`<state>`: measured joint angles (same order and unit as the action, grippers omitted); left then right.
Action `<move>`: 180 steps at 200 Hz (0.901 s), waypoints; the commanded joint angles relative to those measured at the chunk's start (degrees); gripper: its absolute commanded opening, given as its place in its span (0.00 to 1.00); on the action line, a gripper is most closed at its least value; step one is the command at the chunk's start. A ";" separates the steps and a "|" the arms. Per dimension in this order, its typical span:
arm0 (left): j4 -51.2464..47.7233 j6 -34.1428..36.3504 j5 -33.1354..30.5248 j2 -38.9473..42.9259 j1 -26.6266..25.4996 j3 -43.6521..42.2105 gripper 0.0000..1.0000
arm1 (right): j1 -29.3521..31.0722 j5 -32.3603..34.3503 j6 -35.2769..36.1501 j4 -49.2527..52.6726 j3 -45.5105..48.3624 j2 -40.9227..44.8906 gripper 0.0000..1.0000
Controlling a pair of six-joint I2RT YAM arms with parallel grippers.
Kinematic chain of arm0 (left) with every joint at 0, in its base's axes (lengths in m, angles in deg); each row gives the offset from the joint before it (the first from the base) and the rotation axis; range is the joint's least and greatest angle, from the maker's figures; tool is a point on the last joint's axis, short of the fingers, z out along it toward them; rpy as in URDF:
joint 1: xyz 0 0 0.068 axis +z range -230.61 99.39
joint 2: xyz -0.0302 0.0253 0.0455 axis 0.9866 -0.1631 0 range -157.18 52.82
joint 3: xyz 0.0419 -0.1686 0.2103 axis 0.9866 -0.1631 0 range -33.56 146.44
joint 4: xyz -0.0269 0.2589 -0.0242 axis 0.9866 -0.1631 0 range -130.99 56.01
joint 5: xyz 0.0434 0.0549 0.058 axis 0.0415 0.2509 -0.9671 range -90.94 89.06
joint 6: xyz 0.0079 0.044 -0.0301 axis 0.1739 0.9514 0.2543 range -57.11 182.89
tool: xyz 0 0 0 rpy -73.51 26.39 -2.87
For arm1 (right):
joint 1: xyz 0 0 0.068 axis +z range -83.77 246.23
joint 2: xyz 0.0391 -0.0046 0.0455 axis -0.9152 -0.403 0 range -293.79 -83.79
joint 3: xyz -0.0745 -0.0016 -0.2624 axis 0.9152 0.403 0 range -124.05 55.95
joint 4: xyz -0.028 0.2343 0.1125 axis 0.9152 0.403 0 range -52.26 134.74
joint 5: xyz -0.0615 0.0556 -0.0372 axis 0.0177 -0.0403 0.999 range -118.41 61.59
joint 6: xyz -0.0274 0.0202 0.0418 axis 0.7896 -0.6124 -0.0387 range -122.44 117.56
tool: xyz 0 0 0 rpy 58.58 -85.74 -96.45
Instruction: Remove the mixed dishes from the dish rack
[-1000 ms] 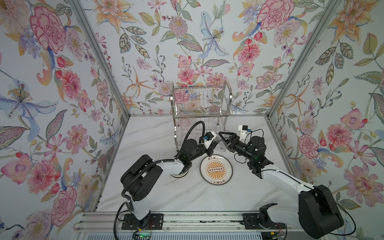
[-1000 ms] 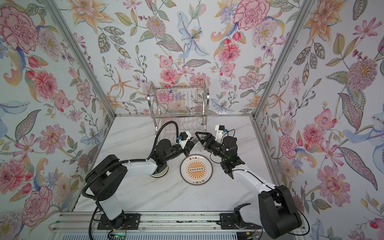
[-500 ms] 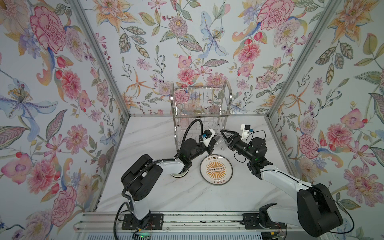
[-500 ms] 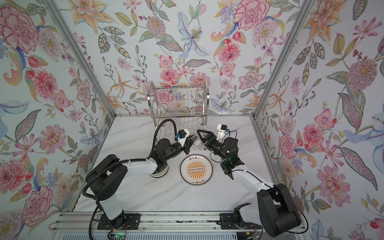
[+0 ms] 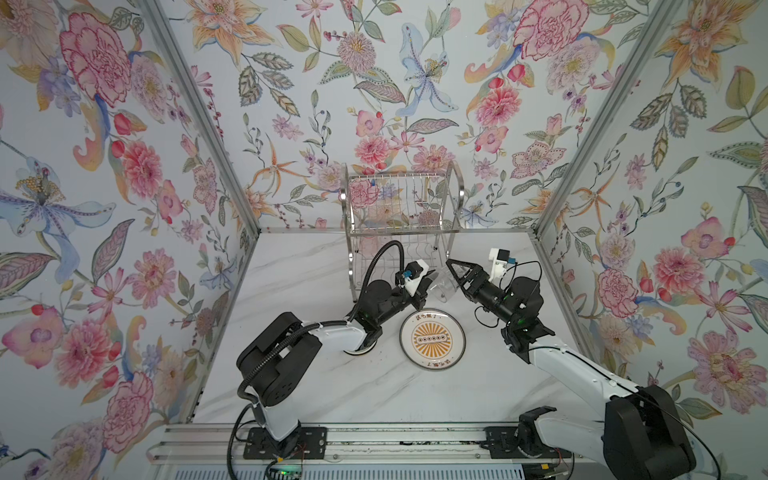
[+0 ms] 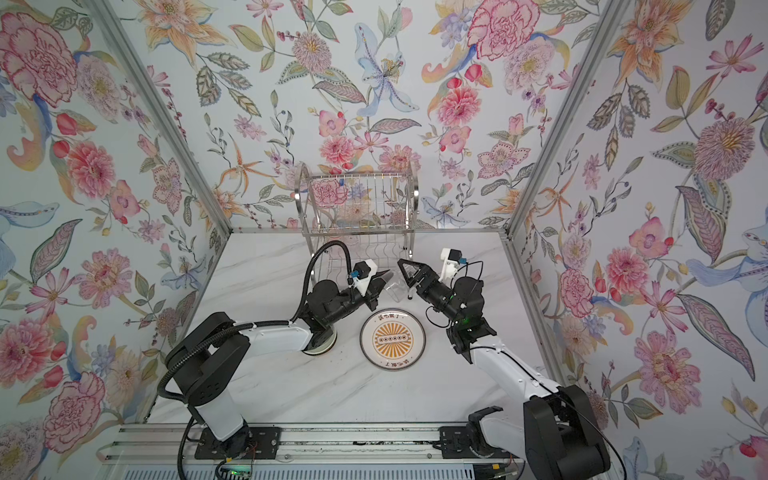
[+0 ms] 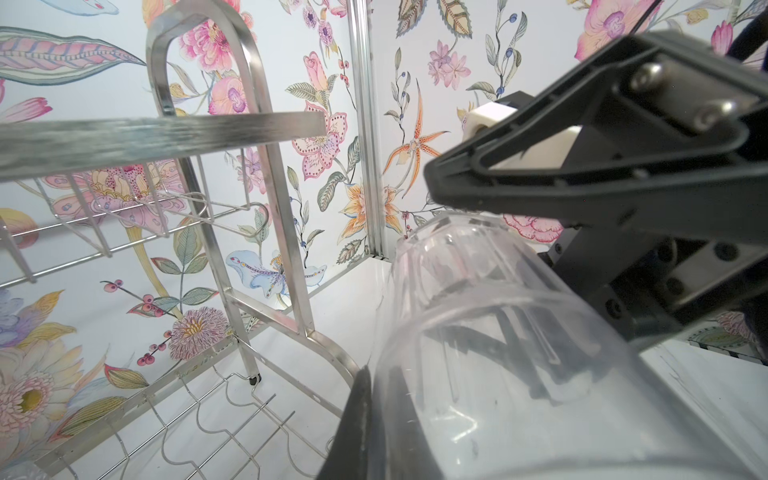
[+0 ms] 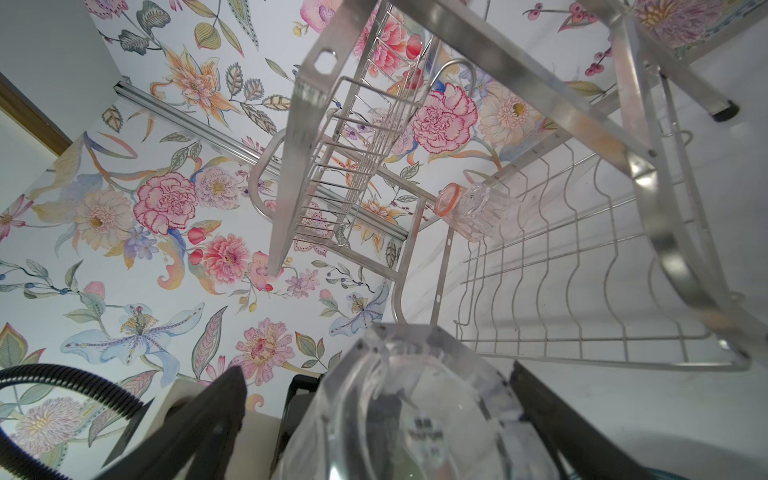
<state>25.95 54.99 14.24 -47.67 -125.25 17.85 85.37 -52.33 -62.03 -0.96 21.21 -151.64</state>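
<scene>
Clear cup [image 5: 441, 286] beside the dish rack [image 5: 399, 208]; left gripper [image 5: 430, 277] pinching its wall; right gripper [image 5: 453, 276] spread wide around it.

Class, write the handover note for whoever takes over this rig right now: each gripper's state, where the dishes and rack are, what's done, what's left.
Left gripper: shut on the clear cup, in front of the dish rack.
Right gripper: open, jaws either side of the same cup.
Done: sunburst plate flat on the table; another dish partly hidden under the left arm.
Left: set the clear cup down; a pink-rimmed cup stands upright in the rack's lower tier.
</scene>
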 commanded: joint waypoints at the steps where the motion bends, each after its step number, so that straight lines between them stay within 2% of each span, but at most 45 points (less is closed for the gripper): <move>1: -0.02 1.68 -2.92 3.17 -0.01 -1.57 0.00 | -0.74 0.59 4.84 1.19 -0.15 2.19 0.99; 39: -6.94 5.43 -7.19 10.45 -0.05 -5.14 0.00 | -0.94 1.14 14.50 5.07 -0.50 5.28 0.99; 81: -20.75 10.25 -15.53 25.61 -0.02 -7.71 0.00 | 0.72 3.29 32.12 10.78 -1.03 9.03 0.99; 110: -30.39 11.25 -23.61 35.34 0.00 -7.74 0.00 | 3.44 5.46 43.66 11.53 0.05 11.31 0.99; 141: -39.31 10.95 -32.97 43.83 0.67 -7.91 0.00 | 7.04 6.34 51.69 11.30 0.56 11.78 0.99; 161: -47.31 8.02 -37.43 47.44 3.80 -6.96 0.00 | 8.77 6.42 54.40 12.05 -0.10 10.94 0.99; 180: -55.41 3.61 -36.65 49.43 9.61 -4.66 0.00 | 10.40 5.68 56.85 12.45 -0.84 10.01 0.99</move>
<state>-16.76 63.62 -17.19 -0.43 -121.32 10.62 94.22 -46.87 -11.87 10.29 21.19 -140.69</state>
